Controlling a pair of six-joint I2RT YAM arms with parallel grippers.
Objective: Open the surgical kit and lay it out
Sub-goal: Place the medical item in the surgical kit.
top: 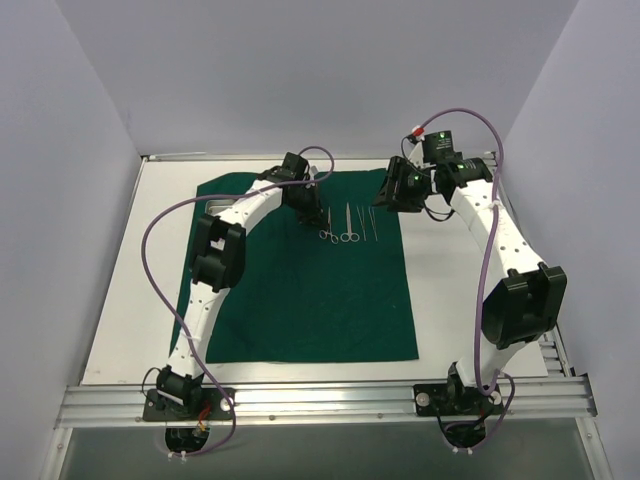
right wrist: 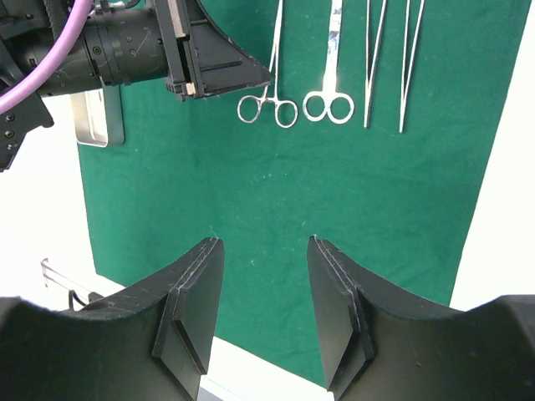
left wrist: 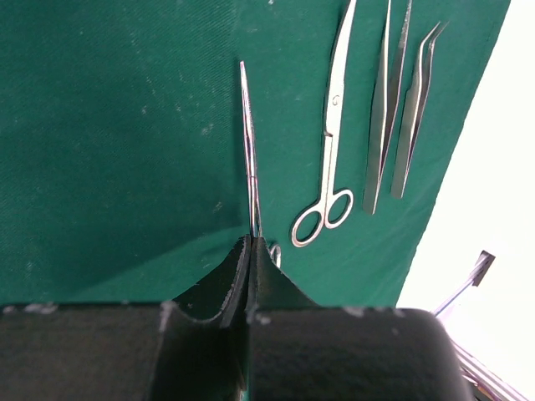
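The dark green cloth [top: 300, 300] of the surgical kit lies spread flat on the table. Along its far part lies a row of steel instruments: ring-handled forceps [left wrist: 248, 134], scissors [left wrist: 328, 159] and two tweezers [left wrist: 384, 109]. My left gripper [left wrist: 253, 244] is down at the forceps [right wrist: 266, 104], shut on the shaft just above the rings. The small steel tray [right wrist: 99, 121] sits at the cloth's edge behind the left wrist. Open and with nothing between its fingers, my right gripper [right wrist: 263, 246] hovers over the cloth's [right wrist: 276, 192] far right part.
White table surface [top: 450, 300] borders the cloth on the right and left. Grey walls enclose the table on three sides. A metal rail [top: 330, 400] runs along the near edge by the arm bases. Purple cables [top: 160, 220] loop off both arms.
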